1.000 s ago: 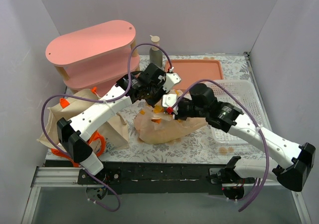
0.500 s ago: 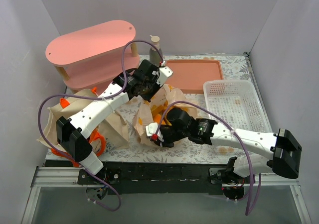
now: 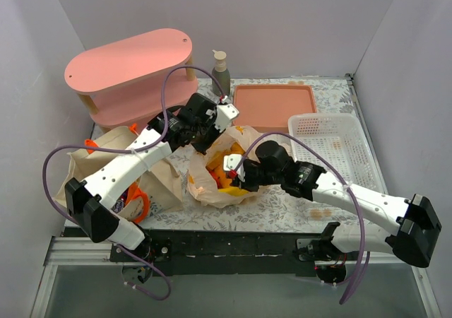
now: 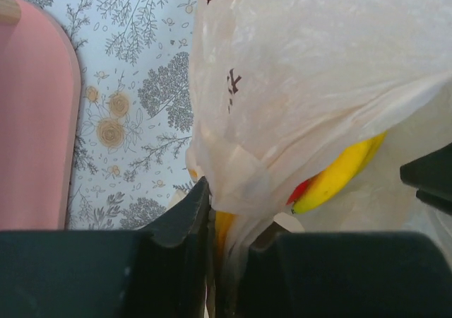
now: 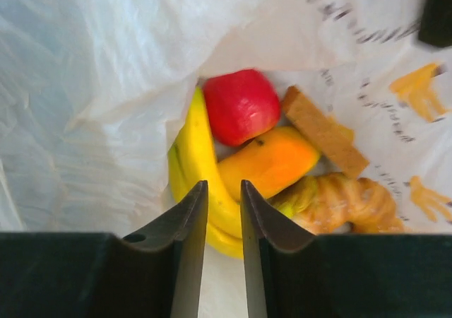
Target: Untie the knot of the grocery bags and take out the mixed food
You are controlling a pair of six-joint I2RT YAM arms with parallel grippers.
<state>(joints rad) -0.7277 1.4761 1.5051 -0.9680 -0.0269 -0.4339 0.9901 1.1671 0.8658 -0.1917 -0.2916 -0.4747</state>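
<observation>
The tan plastic grocery bag (image 3: pixel 212 187) lies mid-table with its mouth spread wide. My left gripper (image 4: pixel 229 215) is shut on a fold of the bag's film (image 4: pixel 311 71) at the far rim, holding it up. Inside lie yellow bananas (image 5: pixel 192 148), a red apple (image 5: pixel 241 106), an orange fruit wedge (image 5: pixel 272 159), a brown bread slice (image 5: pixel 325 131) and a golden pastry (image 5: pixel 342 201). My right gripper (image 5: pixel 224 191) hangs just over the bananas, jaws a narrow gap apart, nothing between them. The cream canvas tote (image 3: pixel 113 159) with orange handles sits at the left.
A pink two-tier shelf (image 3: pixel 131 71) stands at the back left with a grey pump bottle (image 3: pixel 220 71) beside it. A pink tray (image 3: pixel 272 106) lies at the back. A white mesh basket (image 3: pixel 335 148) sits right of the bag. Purple cables loop over both arms.
My right gripper left the bag's near-left edge, moved over the open mouth, and its jaws parted slightly. The left gripper shifted a little with the rim; the bag now gapes wider.
</observation>
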